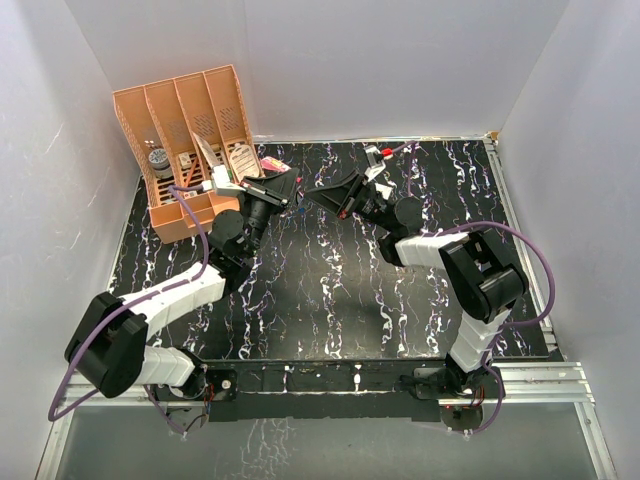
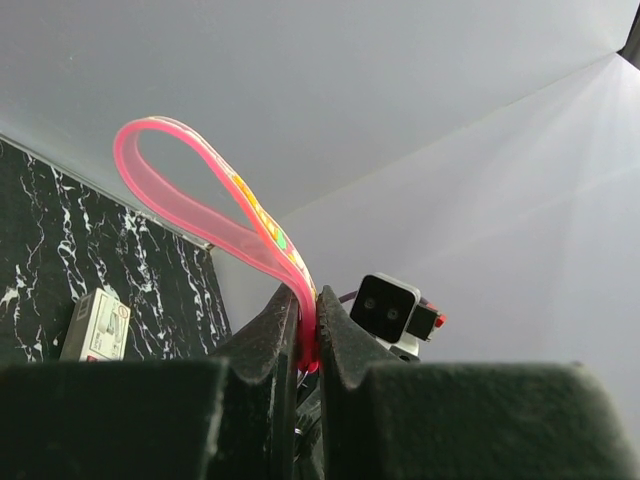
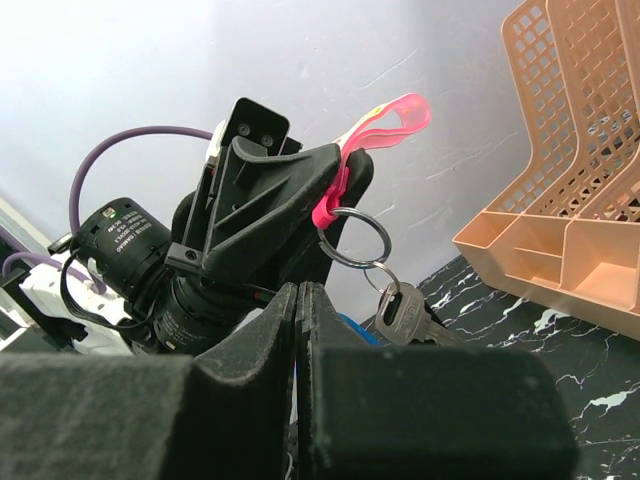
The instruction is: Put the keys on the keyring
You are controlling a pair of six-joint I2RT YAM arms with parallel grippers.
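Bright, even light; near fgnd blurry.

Your top cam looks down from behind the near edge of the table (image 1: 330, 300); both wrist cams sit close, angled up, facing each other, sharing the keyring (image 2: 290, 265).

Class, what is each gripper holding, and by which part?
The left gripper pinches the keyring by the base of its pink strap. The right gripper is shut and empty.
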